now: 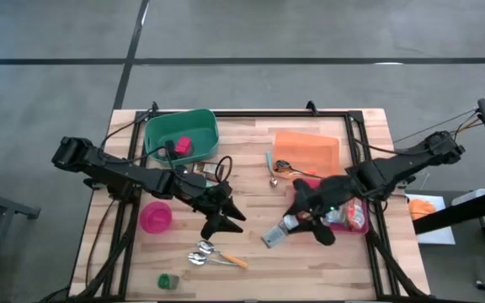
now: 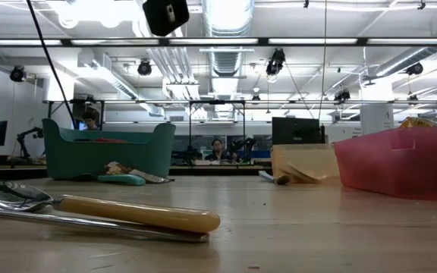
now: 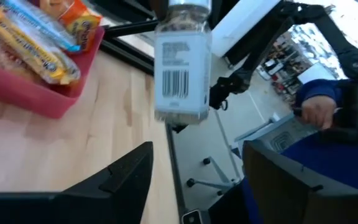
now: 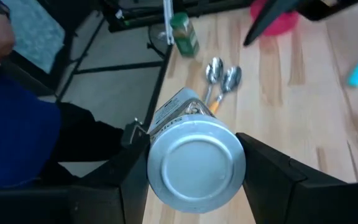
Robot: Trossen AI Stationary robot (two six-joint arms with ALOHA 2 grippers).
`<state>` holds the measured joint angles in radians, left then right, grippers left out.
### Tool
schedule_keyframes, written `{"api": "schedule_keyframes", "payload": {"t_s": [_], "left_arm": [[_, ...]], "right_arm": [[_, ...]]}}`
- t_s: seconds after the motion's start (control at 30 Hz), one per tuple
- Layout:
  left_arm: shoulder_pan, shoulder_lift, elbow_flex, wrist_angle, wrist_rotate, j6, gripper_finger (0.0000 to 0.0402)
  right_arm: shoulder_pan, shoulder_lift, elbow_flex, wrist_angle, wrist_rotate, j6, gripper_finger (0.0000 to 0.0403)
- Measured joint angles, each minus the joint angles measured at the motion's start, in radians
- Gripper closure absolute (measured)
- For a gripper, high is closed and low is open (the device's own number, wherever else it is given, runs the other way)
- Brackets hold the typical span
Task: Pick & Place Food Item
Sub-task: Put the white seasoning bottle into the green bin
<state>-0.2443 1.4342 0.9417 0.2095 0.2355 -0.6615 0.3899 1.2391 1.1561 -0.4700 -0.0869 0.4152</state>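
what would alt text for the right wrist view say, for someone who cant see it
The right gripper is shut on a spice jar, its round silver lid facing the camera, above a light wooden table. Beyond lie two spoons, a small green-lidded jar and a pink bowl.

Bare wooden surface [image 1: 251,198] lies between the two hands. Toward the front edge, two metal spoons [image 1: 202,252] with an orange handle and a small green-capped jar [image 1: 167,280] obstruct; a round pink bowl [image 1: 156,217] blocks the left.
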Motion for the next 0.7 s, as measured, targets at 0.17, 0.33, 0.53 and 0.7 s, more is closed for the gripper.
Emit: {"api": "schedule_keyframes", "payload": {"t_s": [0.17,0.33,0.53,0.7], "left_arm": [[0.000,0.000,0.000,0.013,0.001,0.000,0.0112],[0.000,0.000,0.000,0.012,0.001,-0.004,0.0082],[0.002,0.010,0.008,0.016,0.014,-0.024,0.0076],[0.002,0.009,0.008,0.034,0.082,-0.053,0.0076]], "right_arm": [[-0.050,0.033,0.000,0.087,-0.060,-0.036,0.0204],[-0.079,0.066,0.005,0.124,-0.080,-0.067,0.0204],[-0.093,0.142,0.103,0.129,-0.114,-0.142,0.0204],[-0.101,0.217,0.207,0.043,-0.132,-0.221,0.0204]]}}
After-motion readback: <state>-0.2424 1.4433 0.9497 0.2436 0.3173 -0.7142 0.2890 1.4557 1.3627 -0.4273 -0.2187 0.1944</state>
